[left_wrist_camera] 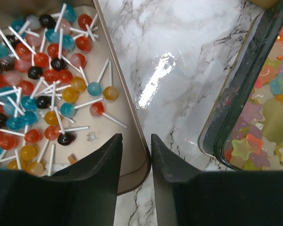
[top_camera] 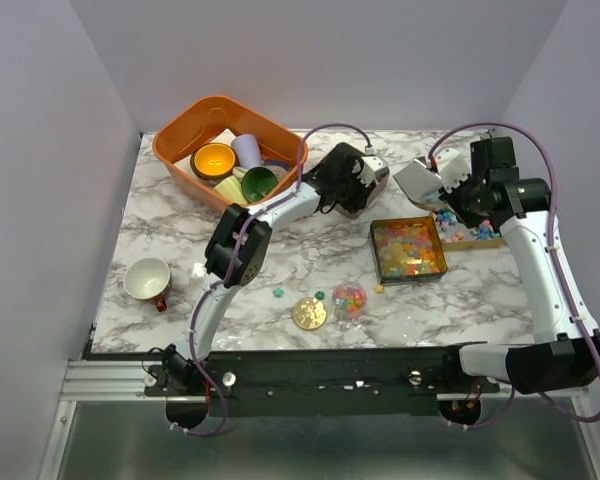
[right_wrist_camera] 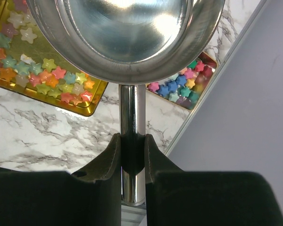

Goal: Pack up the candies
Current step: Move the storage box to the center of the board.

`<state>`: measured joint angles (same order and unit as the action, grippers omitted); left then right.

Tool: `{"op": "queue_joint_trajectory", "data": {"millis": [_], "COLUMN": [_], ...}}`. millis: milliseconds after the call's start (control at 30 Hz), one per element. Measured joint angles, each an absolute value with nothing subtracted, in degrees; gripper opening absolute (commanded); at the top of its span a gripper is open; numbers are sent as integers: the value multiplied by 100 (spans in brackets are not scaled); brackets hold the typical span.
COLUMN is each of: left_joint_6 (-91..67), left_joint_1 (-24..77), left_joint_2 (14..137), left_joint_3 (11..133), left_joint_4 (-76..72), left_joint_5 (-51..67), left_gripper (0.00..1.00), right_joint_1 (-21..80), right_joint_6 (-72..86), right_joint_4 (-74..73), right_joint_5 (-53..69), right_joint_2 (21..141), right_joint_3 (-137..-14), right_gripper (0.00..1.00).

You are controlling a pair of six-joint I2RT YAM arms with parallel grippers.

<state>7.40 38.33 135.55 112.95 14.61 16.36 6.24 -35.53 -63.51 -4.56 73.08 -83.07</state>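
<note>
Star-shaped candies [top_camera: 410, 246] fill a dark square tin [top_camera: 374, 252] at mid table, also seen at the right edge of the left wrist view as candies [left_wrist_camera: 269, 122]. More star candies [right_wrist_camera: 179, 84] lie in a second tin [top_camera: 467, 234] at the right. Lollipops [left_wrist_camera: 37, 61] fill a beige tin [left_wrist_camera: 104, 52]. My left gripper [left_wrist_camera: 136, 136] [top_camera: 352, 190] is open and straddles that tin's rim, one finger inside and one outside. My right gripper [right_wrist_camera: 132, 139] [top_camera: 450, 186] is shut on the handle of an empty steel scoop [right_wrist_camera: 127, 37] above the two tins.
An orange basket [top_camera: 180, 135] of coloured cups stands at the back left. A white cup [top_camera: 147, 280] sits front left. A gold disc [top_camera: 309, 313], a small clear tub of candies [top_camera: 349, 298] and a few loose candies [top_camera: 278, 292] lie near the front edge.
</note>
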Motion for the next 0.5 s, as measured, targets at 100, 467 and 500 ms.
{"op": "queue_joint_trajectory", "data": {"millis": [100, 467, 500], "left_joint_6": [746, 941, 969], "left_joint_1": [3826, 3721, 3715], "left_joint_2": [13544, 12962, 12927], "left_joint_3": [11120, 10269, 10219], "left_joint_4": [1448, 1496, 1516], "left_joint_5": [1710, 1990, 2010], "left_gripper": [34, 25, 25], "right_joint_1": [624, 624, 624], "right_joint_6": [-3553, -3553, -3553], "right_joint_4": [-6351, -6351, -6351], "right_joint_5": [-456, -454, -454], "right_joint_2": [7382, 7439, 7439], "right_joint_3": [-8324, -8429, -8429], "right_gripper": [1, 1, 1]}}
